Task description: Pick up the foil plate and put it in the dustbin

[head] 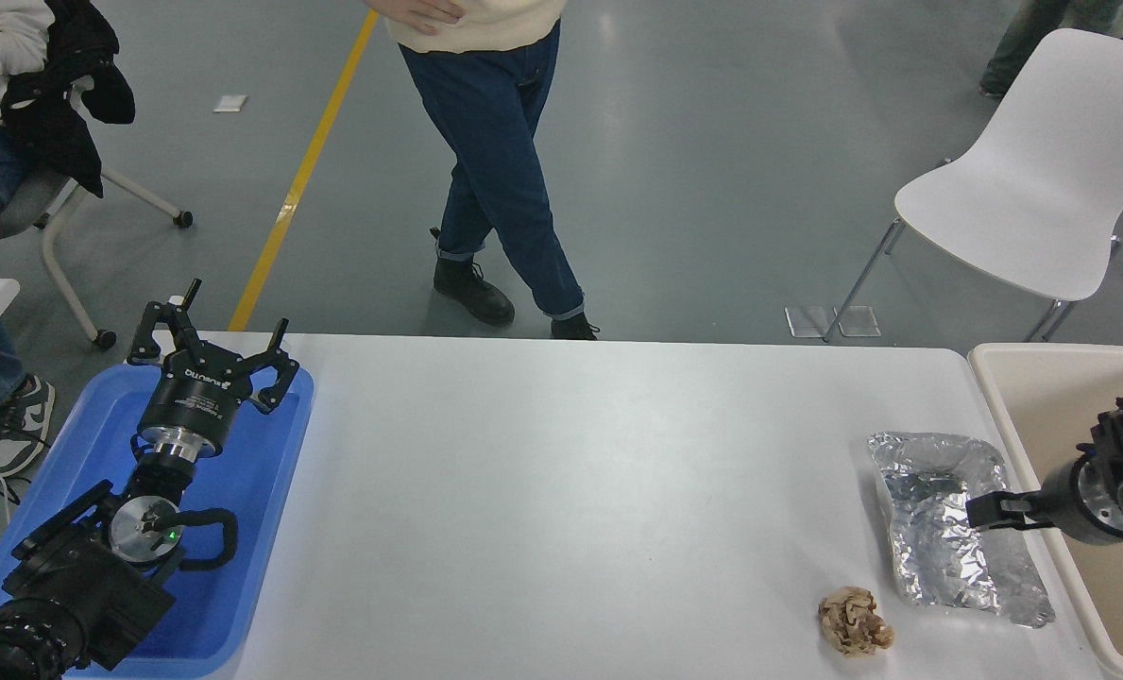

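- The brown paper wad (856,620) lies nearest, close to the counter's (570,491) near edge toward its right corner, just left of the foil plate's near end and apart from it.
- The foil plate (939,557) lies flat along the counter's right edge, its long side running near to far, crinkled rim up, on the counter surface beside the dustbin.
- The right gripper (991,511) reaches in from the right, across the dustbin rim, and is over the middle of the foil plate; only a dark fingertip shows end-on, so whether its jaws are apart or together cannot be told, nor whether it touches the foil.
- The dustbin (1024,378) stands just off the counter's right edge, its tan inside showing behind the right arm.
- The left gripper (212,354) is parked at the counter's left edge over the blue tray (259,491), its jaws spread apart with nothing between them.
- Beyond the counter's far edge a person (495,142) in blue jeans and black boots is standing on the grey floor, and a white chair (1043,161) stands off the far right corner.
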### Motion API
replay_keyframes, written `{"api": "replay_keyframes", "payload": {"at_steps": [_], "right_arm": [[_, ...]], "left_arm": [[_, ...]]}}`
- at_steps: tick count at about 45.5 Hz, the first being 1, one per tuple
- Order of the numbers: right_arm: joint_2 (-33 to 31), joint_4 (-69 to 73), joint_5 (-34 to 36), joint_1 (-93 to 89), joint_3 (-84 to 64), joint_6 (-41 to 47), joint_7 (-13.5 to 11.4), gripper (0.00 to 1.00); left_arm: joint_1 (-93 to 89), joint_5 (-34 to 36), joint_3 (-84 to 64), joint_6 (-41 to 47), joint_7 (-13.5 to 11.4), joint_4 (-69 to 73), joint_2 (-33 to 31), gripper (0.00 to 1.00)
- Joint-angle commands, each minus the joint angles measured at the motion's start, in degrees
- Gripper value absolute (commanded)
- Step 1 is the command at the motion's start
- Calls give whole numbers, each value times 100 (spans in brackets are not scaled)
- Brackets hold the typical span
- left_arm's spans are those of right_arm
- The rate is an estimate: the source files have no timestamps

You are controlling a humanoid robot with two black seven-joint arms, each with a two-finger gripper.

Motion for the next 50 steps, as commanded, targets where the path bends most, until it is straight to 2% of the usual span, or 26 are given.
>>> {"api": "replay_keyframes", "payload": {"at_steps": [1,13,16,22,27,29,31,32,35,50], "right_arm": [[115,-587,-51,-506,280,-17,2,96],[141,-605,-51,-709,297,-254,-16,83],[176,-597,-51,-770,306,-316,-16,71],[185,-596,28,-797,368,-316,-25,55],[194,-561,54,-823,456,-316,-25,50],[203,-526,72,-875,482,-290,-33,39],[211,-517,80,-928,526,-237,-33,20],[220,-509,81,-937,526,-228,-33,14],[220,-474,89,-946,552,-211,-33,0],[150,-298,581,-858,561,-202,-33,0]], "left_arm": [[0,-1,0,0,3,0,0,100],[0,-1,0,0,3,0,0,100],[0,-1,0,0,3,0,0,100],[0,-1,0,0,3,0,0,100],[0,-1,0,0,3,0,0,100],[0,-1,0,0,3,0,0,100],[0,-1,0,0,-5,0,0,100],[0,-1,0,0,3,0,0,100],[0,8,0,0,3,0,0,100],[0,-1,0,0,3,0,0,100]]}}
